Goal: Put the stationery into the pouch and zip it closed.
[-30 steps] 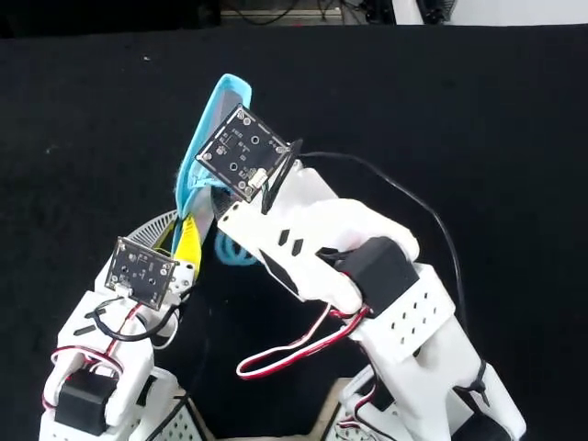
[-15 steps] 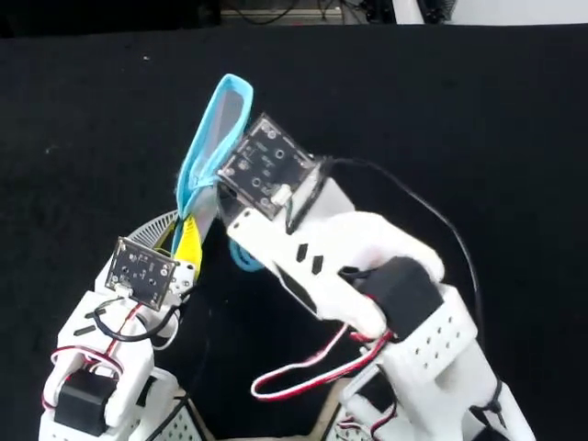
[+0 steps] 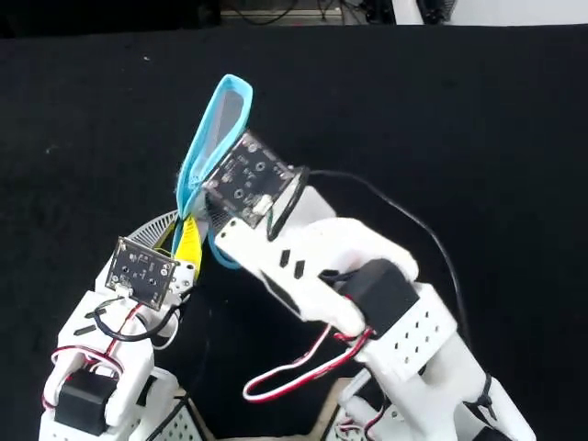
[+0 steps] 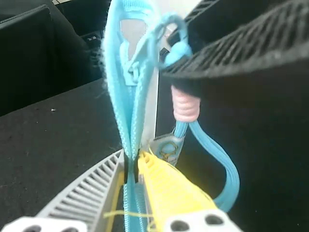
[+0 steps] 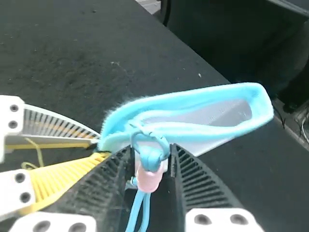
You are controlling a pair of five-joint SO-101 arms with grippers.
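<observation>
- While the pouch [image 3: 220, 115] is held upright on edge, its lower end is clenched by the left gripper [image 4: 134, 166].
- The zip pull cord [image 5: 140, 208] is between the part-open fingers of the right gripper [image 5: 149, 152], not yet pinched.
- Zipping is judged unfinished; stationery inside cannot be confirmed.

Black tabletop [image 3: 496, 119] — cables [image 3: 276, 13] behind.
</observation>
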